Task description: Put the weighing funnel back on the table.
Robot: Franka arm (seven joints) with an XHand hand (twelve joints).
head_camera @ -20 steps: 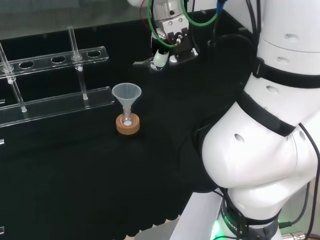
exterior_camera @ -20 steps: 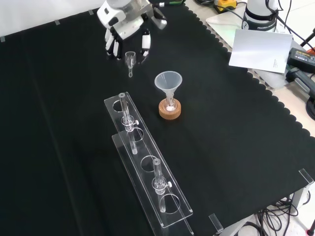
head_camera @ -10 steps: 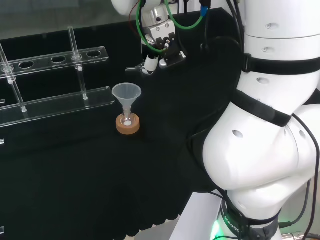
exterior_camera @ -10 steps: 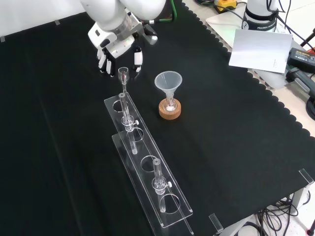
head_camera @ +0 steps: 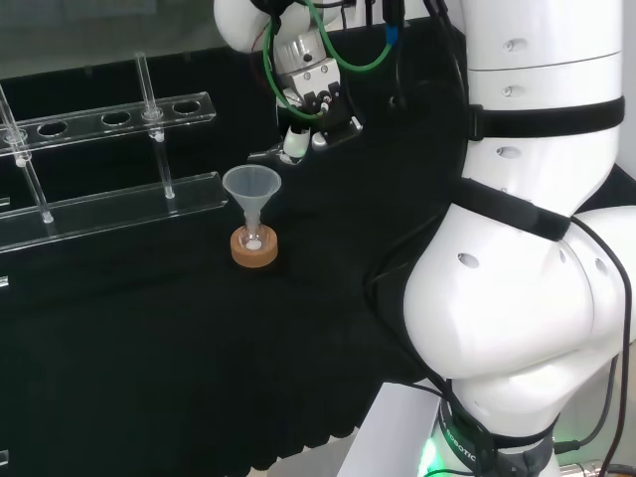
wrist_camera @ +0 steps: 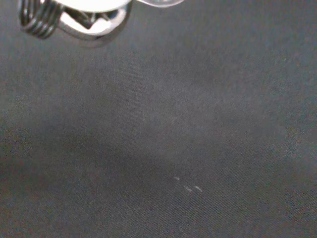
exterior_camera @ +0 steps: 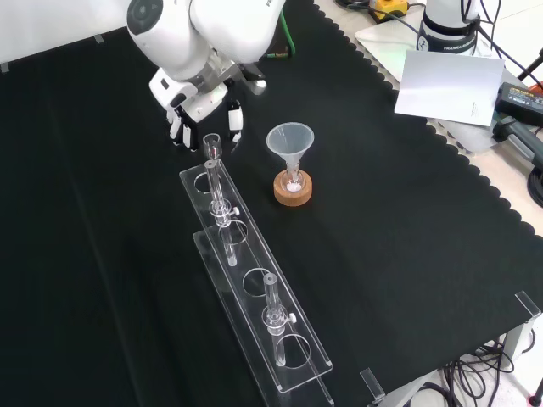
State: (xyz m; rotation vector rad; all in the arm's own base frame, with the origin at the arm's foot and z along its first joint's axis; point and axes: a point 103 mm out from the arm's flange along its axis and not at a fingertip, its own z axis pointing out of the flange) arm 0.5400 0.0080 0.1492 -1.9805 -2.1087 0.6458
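Robot hand (head_camera: 316,104), head view: raised over the far worktop (head_camera: 149,348), just beyond the funnel (head_camera: 251,186); pinched on the weighing funnel (head_camera: 268,153).
Front view: weighing funnel hangs between the fingers (exterior_camera: 234,124), off the worktop, over the far end of the clear rack (exterior_camera: 254,288); funnel on its cork ring (exterior_camera: 293,192) to the right.
Wrist view: black worktop close below; clear edge too blurred to tell.
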